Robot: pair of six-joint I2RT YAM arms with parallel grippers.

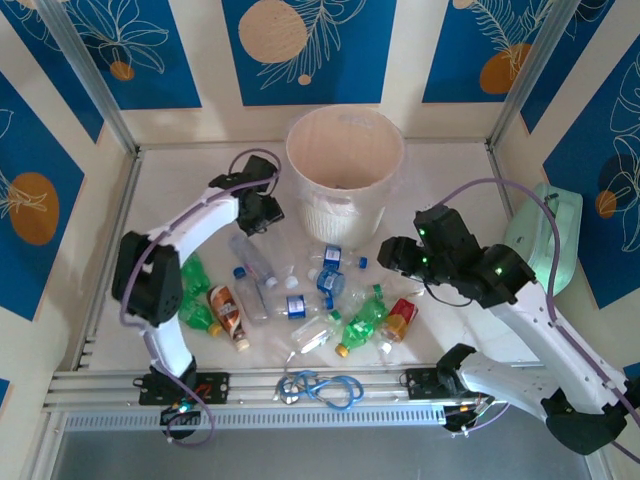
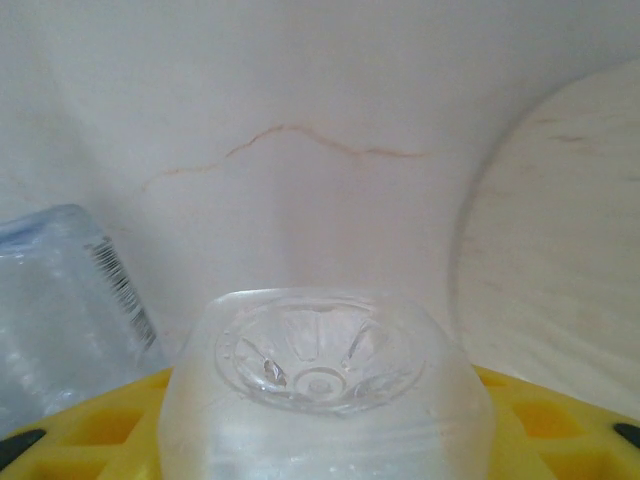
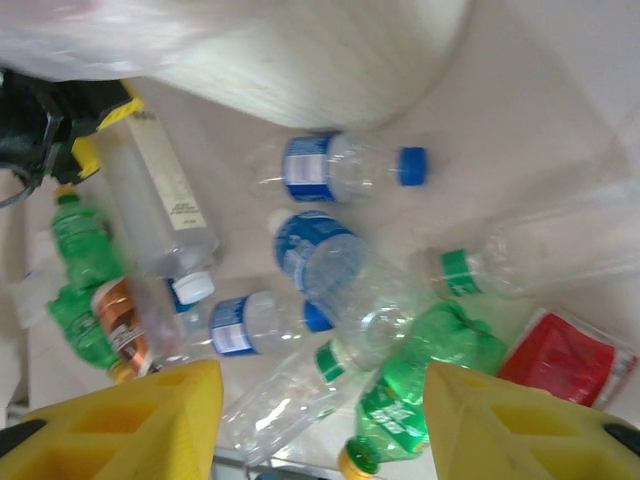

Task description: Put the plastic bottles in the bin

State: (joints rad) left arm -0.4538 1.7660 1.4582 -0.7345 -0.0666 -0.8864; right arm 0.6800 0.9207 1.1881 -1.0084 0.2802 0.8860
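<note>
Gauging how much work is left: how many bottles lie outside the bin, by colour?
Clear bottles: about 7, one in the left gripper
Green bottles: 3
Brown bottle: 1
Red bottle: 1
Total: about 12; they overlap, so some may be hidden.

the bin is blurred and cut off by the top edge. just left of the bin, a clear bottle has its cap end cut off at the bottom edge; a second bottle, farther from the bin, is cropped.
</note>
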